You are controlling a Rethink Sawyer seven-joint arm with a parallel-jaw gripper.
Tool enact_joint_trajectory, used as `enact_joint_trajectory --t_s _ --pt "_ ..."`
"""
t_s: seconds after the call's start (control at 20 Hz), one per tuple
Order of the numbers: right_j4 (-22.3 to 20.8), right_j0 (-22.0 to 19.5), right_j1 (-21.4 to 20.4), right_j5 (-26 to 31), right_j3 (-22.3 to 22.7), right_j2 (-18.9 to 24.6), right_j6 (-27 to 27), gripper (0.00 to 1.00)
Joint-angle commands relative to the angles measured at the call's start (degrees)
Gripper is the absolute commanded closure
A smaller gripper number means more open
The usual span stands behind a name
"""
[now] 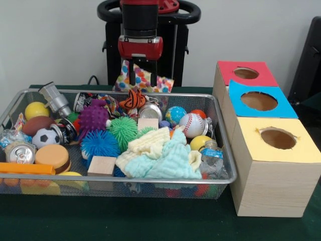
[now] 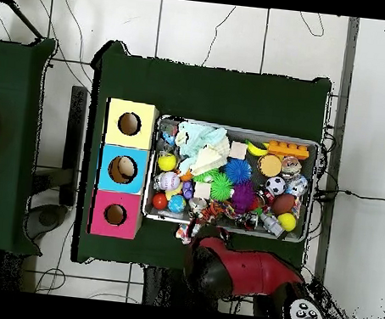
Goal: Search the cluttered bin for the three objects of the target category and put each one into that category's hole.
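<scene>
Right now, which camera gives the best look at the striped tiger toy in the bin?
The front view. There the tiger toy sits clear at the bin's far rim, just below the end effector, orange with dark stripes showing. In the overhead view it is smaller, near the bin's bottom rim, and harder to make out.

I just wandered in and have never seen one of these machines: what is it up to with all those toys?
A red and black robot arm hangs over the far rim of a wire mesh bin crammed with balls, cans and cloths. A striped orange toy animal lies just below its claw; the claw is not gripping it. Beside the bin stand boxes with red, blue and yellow holes.
</scene>
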Motion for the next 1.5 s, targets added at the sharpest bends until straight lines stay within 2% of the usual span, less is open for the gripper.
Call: enact_joint_trajectory --t_s 0.05,0.2,0.7,1.5 --pt "0.42 2.57 3.72 -6.19 -8.24 -3.9 5.87 0.0" --pt "0.79 3.9 4.45 -7.59 -8.81 -5.78 5.95 0.0" --pt "2.25 5.16 3.93 -7.56 -8.42 -7.1 6.08 0.0" --pt "2.78 6.51 6.8 -10.04 -10.79 -9.07 6.12 0.0"
